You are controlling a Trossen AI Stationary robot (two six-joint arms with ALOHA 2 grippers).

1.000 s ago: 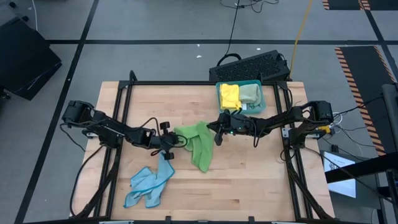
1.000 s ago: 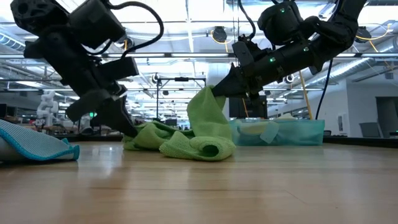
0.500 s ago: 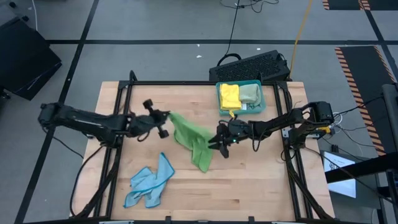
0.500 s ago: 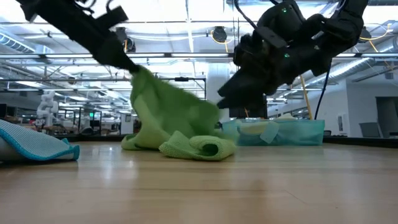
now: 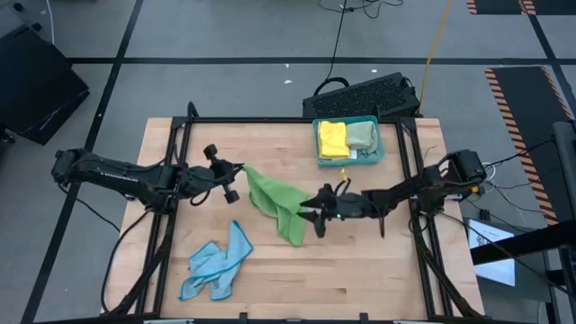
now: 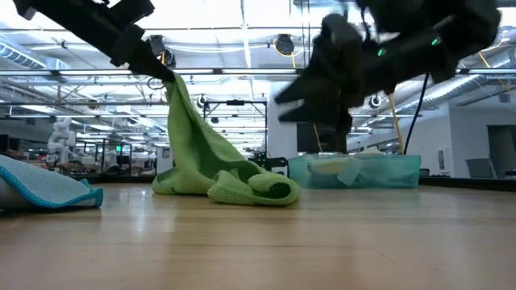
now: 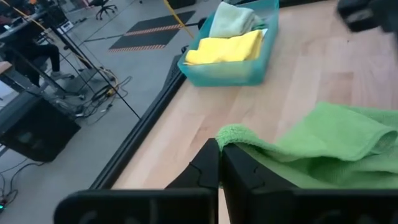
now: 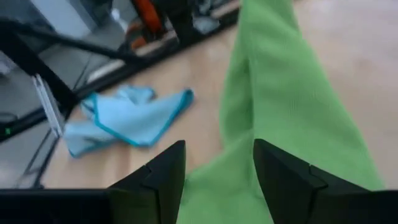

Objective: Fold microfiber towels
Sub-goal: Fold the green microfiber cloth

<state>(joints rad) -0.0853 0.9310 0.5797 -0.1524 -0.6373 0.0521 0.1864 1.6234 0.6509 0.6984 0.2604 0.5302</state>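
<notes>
A bright green microfiber towel (image 5: 279,205) is held up by one corner, with my left gripper (image 5: 236,171) shut on that corner. The towel's lower part (image 6: 242,189) rests bunched on the wooden table. My right gripper (image 5: 311,217) is open at the towel's right side. In the right wrist view its fingers (image 8: 163,169) stand apart above the green towel (image 8: 273,106), touching nothing that shows. A light blue towel (image 5: 216,266) lies crumpled near the front left. A yellow towel (image 5: 332,138) and a pale green towel (image 5: 362,137) lie in the teal tray (image 5: 378,153). My left gripper pinches one corner of the green towel (image 7: 229,134) between its two shut fingers. The fingers slant down from the table's left side. The corner is lifted clear and the cloth hangs from it in a slope, with its lower end (image 6: 234,187) heaped on the table.
A black case with a handle stands on the floor beyond the tray, past the far edge. A black frame (image 5: 270,120) runs around the table top. Bare wood shows at the front right (image 5: 360,270) and the far left (image 5: 225,139).
My left gripper has risen and gone toward the far edge with the towel's corner, drawing the cloth up while its lower part stayed on the table. My right gripper has opened, let go of the part it held up, which fell, and swung toward the near edge.
</notes>
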